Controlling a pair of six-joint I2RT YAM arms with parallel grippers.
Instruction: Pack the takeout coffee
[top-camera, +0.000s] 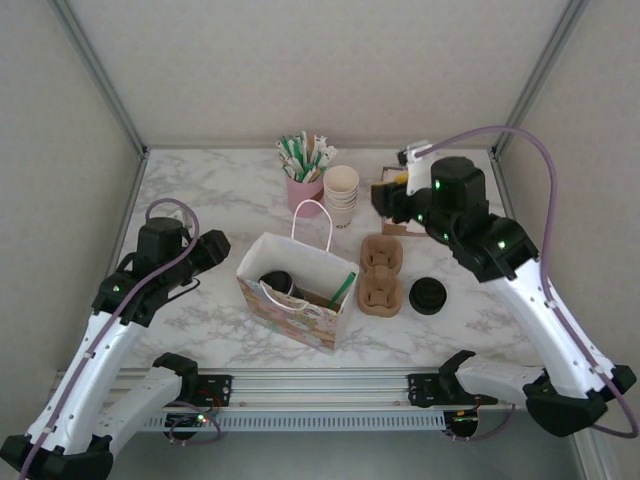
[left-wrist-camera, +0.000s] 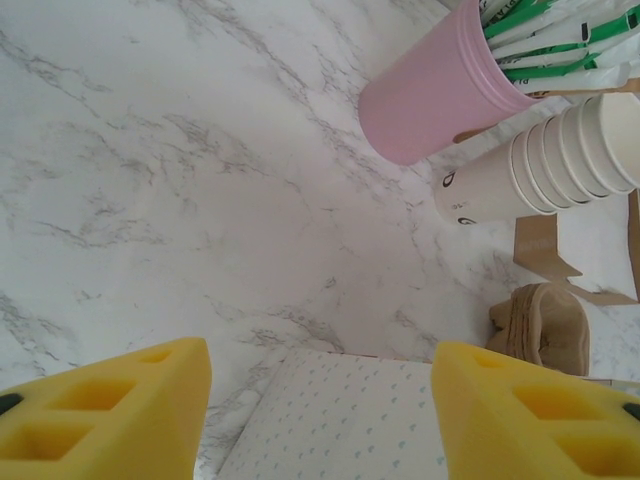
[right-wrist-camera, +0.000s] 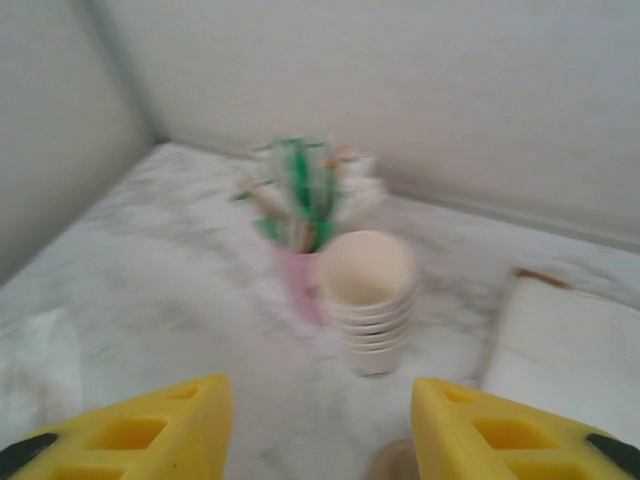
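The takeout coffee (top-camera: 275, 283) sits down inside the white paper bag (top-camera: 300, 290), only its black lid showing, beside a green straw (top-camera: 343, 289). The bag stands just right of the left end effector (left-wrist-camera: 320, 400), whose yellow fingers are moderately apart with nothing between them; the bag's rim lies just ahead of their gap. Ahead and to its right are a pink cup (left-wrist-camera: 430, 100) of straws, a stack of cream cups (left-wrist-camera: 540, 165) and a cardboard carrier (left-wrist-camera: 545, 325). The right end effector (right-wrist-camera: 320, 420) hangs above the worktop (top-camera: 200, 190), fingers parted and empty, with the stack straight ahead of it in a blurred view. A loose black lid (top-camera: 428, 295) lies below its arm.
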